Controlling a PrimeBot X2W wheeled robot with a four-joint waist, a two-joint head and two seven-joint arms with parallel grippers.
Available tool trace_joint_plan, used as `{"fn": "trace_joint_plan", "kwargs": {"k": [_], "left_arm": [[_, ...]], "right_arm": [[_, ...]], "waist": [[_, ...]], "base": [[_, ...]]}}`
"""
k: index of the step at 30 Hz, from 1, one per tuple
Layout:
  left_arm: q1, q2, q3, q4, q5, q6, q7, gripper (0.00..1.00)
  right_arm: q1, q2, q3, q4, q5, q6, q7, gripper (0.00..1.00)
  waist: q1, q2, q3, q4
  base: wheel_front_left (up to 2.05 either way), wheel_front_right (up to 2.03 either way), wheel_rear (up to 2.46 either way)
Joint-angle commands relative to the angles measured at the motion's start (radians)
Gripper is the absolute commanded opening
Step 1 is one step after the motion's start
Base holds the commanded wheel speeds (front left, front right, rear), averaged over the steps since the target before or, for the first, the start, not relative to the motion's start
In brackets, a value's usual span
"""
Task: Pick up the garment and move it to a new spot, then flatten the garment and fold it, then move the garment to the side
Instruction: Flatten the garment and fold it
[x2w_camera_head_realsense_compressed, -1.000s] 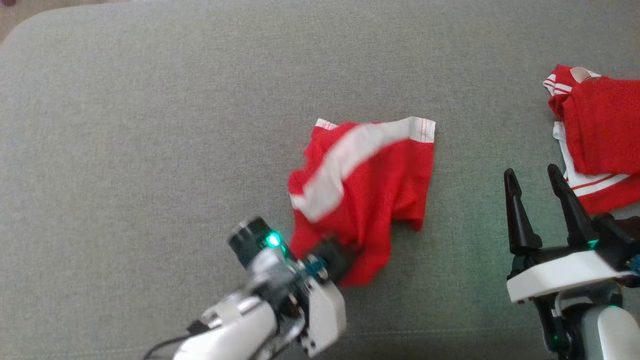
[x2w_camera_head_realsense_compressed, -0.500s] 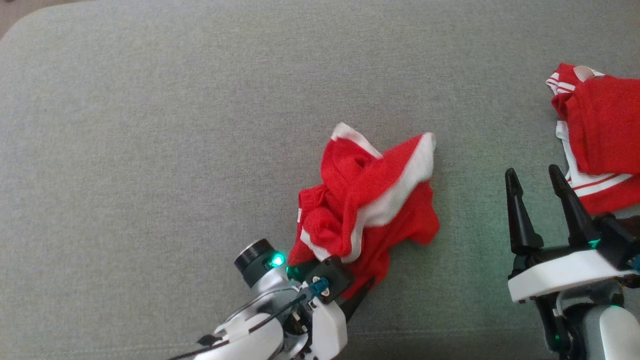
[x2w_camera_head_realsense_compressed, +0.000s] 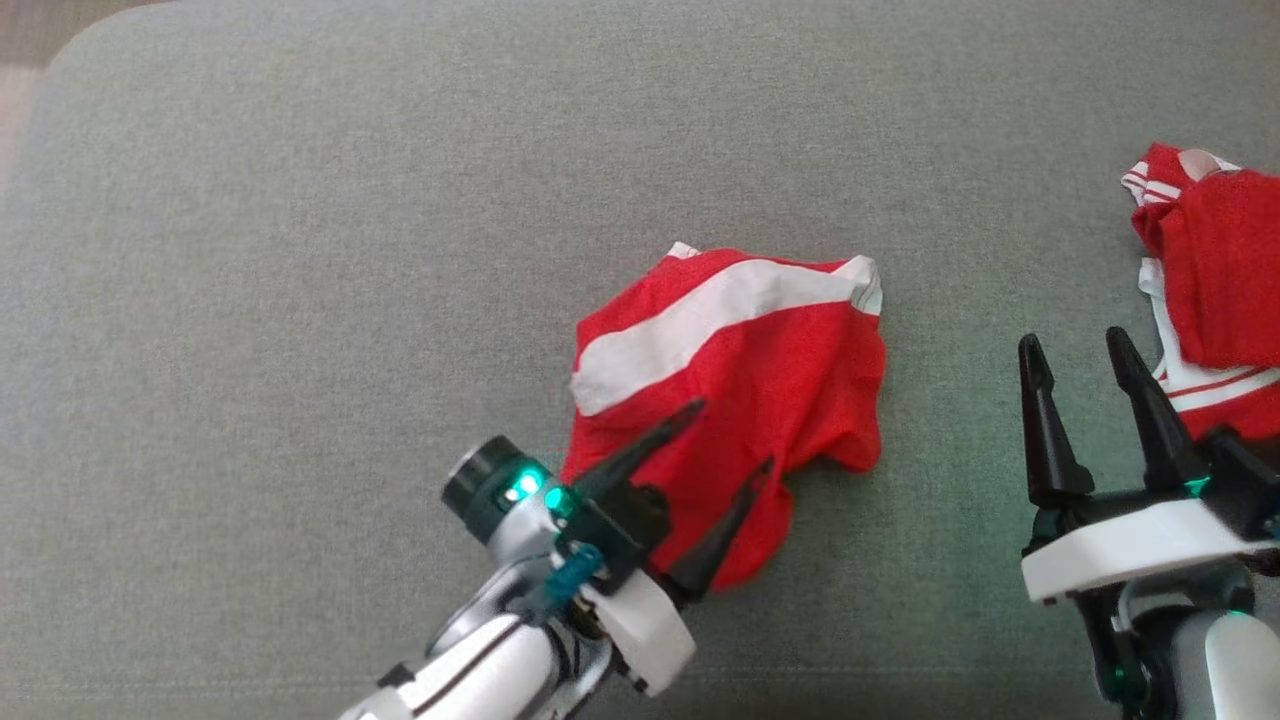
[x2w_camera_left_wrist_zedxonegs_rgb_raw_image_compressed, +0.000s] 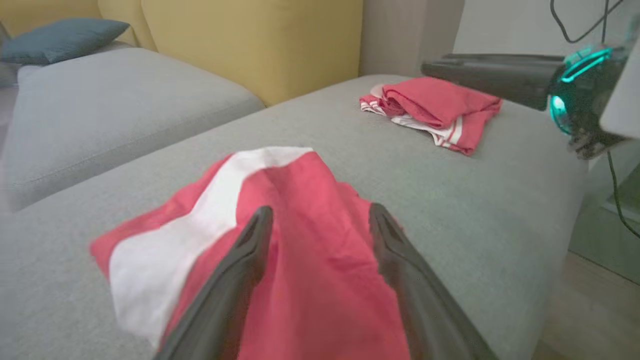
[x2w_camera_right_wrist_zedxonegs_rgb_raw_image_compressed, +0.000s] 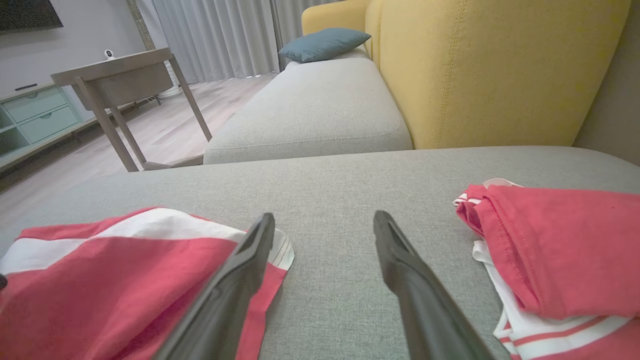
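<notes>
Garment (x2w_camera_head_realsense_compressed: 780, 360): red fabric with one broad white band running diagonally across its far side, ending at a white-hemmed corner. Condition: crumpled, neither flattened nor folded; near edge bunched into loose, uneven folds. Position: lying on the grey sofa cushion (x2w_camera_head_realsense_compressed: 300, 300), slightly right of centre in the head view.

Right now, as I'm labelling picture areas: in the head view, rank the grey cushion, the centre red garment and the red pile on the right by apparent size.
1. grey cushion
2. centre red garment
3. red pile, cut off by the picture's right edge, so its full size is unsure
</notes>
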Motion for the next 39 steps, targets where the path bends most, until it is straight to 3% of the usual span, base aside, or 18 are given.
{"fn": "trace_joint_plan", "kwargs": {"k": [1, 14, 19, 26, 39], "left_arm": [[-0.018, 0.017, 0.050, -0.045, -0.007, 0.015, -0.012, 1.00], [0.074, 0.072, 0.325, -0.093, -0.112, 0.233, -0.106, 1.00], [0.125, 0.108, 0.420, -0.099, -0.140, 0.292, -0.141, 1.00], [0.163, 0.146, 0.457, -0.100, -0.147, 0.294, -0.163, 1.00], [0.169, 0.148, 0.448, -0.079, -0.154, 0.279, -0.172, 1.00]], "right_arm": [[-0.026, -0.005, 0.020, -0.040, -0.004, 0.007, 0.005, 1.00], [-0.027, -0.010, 0.017, -0.058, -0.012, 0.007, 0.011, 1.00], [-0.020, -0.014, 0.017, -0.070, -0.022, 0.007, 0.016, 1.00], [-0.009, -0.015, 0.020, -0.086, -0.029, 0.007, 0.026, 1.00], [0.002, -0.013, 0.021, -0.096, -0.026, 0.007, 0.036, 1.00]], "waist": [[0.0000, 0.0000, 0.000, 0.002], [0.0000, 0.0000, -0.011, 0.000], [0.0000, 0.0000, -0.020, 0.000], [0.0000, 0.0000, -0.029, 0.000], [0.0000, 0.0000, -0.040, -0.003]], "base": [[0.00, 0.00, 0.00], [0.00, 0.00, 0.00], [0.00, 0.00, 0.00], [0.00, 0.00, 0.00], [0.00, 0.00, 0.00]]}}
